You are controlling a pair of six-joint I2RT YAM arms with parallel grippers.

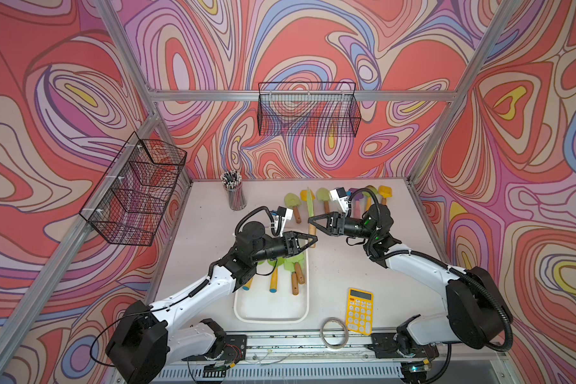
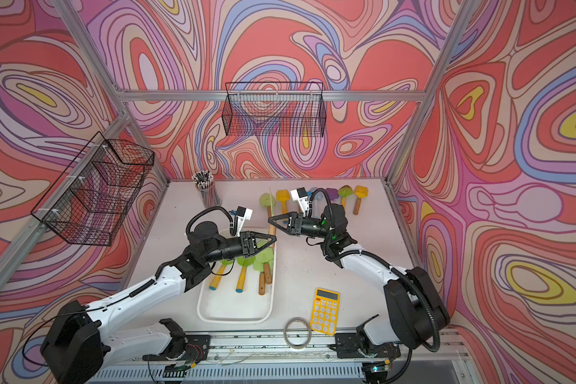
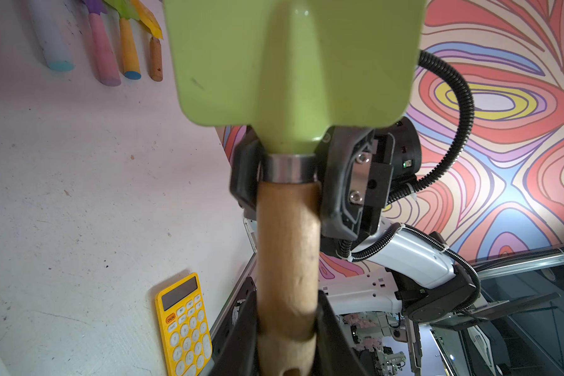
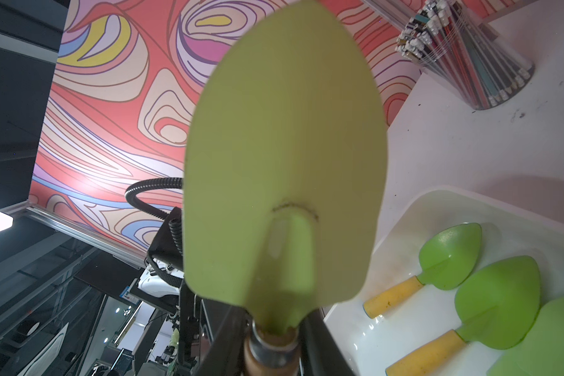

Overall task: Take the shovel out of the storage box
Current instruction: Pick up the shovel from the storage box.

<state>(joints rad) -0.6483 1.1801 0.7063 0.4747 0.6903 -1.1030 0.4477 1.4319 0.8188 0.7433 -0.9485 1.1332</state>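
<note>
Two grippers, one pale-green shovel (image 3: 293,65), held in the air clear of the storage box (image 1: 270,320), by its far end.
Left gripper (image 1: 313,241) clamps the wooden handle (image 3: 287,244) at its end and right gripper (image 1: 310,222) pinches the metal collar (image 3: 288,169), seen close in the wrist views. Four more shovels (image 1: 273,279) lie in the box in both top views; the right wrist view catches three.

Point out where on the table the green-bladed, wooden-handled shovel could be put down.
Bare white tabletop lies between the shallow white plastic storage box and the right arm, beyond the yellow calculator. A smaller patch lies between the clear cup of pencils and the box. Crowded: the row of coloured shovels along the back edge.
</note>
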